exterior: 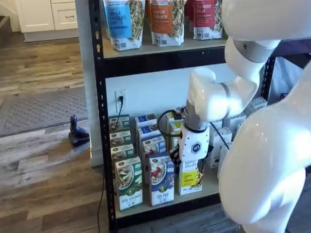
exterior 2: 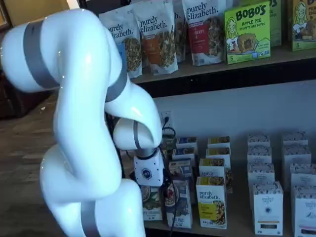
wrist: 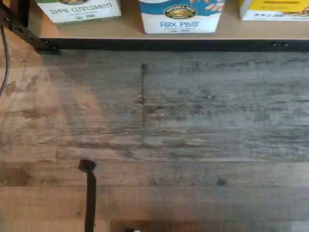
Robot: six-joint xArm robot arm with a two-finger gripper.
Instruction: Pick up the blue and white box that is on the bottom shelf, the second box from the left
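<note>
Fingers hidden behind the white gripper body (exterior: 194, 148) in both shelf views, apparently spread wide and empty. Just beyond, on the bottom shelf (exterior: 165, 206), the blue and white box (exterior: 162, 179) reading "FLAX PLUS", upright between the green "APPLE CINNAMON" carton (exterior: 129, 183) and the yellow carton (exterior: 190, 178). Above, "purely elizabeth." bags (exterior 2: 159, 34).

Wrist view low over the floor by the bottom shelf (wrist: 130, 30); both frontal shelf views farther back.
</note>
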